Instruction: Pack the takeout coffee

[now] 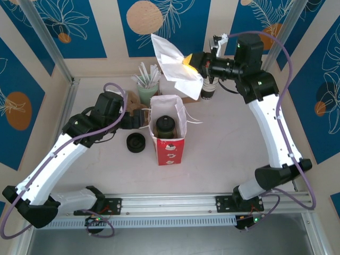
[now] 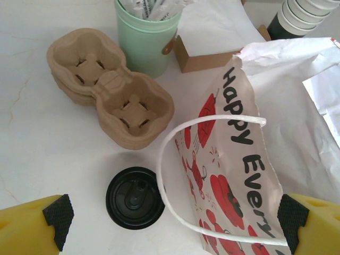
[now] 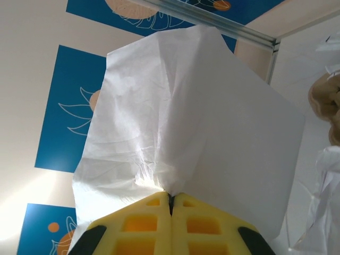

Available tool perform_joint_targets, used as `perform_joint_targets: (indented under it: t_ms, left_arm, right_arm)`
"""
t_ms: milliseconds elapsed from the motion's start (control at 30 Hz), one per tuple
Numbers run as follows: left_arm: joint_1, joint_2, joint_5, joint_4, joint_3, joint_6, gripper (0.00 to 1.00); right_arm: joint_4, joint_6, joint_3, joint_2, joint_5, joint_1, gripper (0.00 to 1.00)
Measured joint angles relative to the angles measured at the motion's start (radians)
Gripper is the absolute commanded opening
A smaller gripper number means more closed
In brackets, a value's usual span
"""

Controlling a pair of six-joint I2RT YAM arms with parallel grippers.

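Note:
The takeout coffee, a small cup with a round black lid, stands upright inside the open red-and-white paper bag at mid-table. My left gripper hangs just left of the bag, open and holding nothing. In the left wrist view its yellow fingers stand far apart, with the bag's side and white cord handle between them. My right gripper is raised behind the bag, shut on a white paper sheet. The sheet fans up from the pinched fingertips of the right gripper.
A low black stack of loose lids lies left of the bag. Behind it sit brown pulp cup carriers, a green cup of sachets, a cardboard napkin box and a stack of white cups.

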State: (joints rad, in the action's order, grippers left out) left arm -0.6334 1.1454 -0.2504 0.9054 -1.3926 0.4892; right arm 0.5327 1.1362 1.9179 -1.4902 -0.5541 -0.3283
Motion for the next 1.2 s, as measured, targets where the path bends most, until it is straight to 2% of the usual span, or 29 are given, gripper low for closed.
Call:
perform_joint_targets:
  t_ms: [267, 500, 1200]
  left_arm:
    - [0.018, -0.045, -0.031, -0.010, 0.039, 0.003, 1.00]
    - [0.021, -0.048, -0.032, -0.037, 0.057, 0.004, 1.00]
    - [0.023, -0.049, -0.031, -0.054, 0.104, 0.011, 1.00]
  right_arm:
    - [-0.102, 0.050, -0.278, 0.141, 0.087, -0.093, 0.00]
    - [-0.118, 0.042, -0.414, 0.195, 0.210, -0.164, 0.00]
    - [0.049, -0.135, -0.469, 0.138, 0.479, -0.279, 0.00]
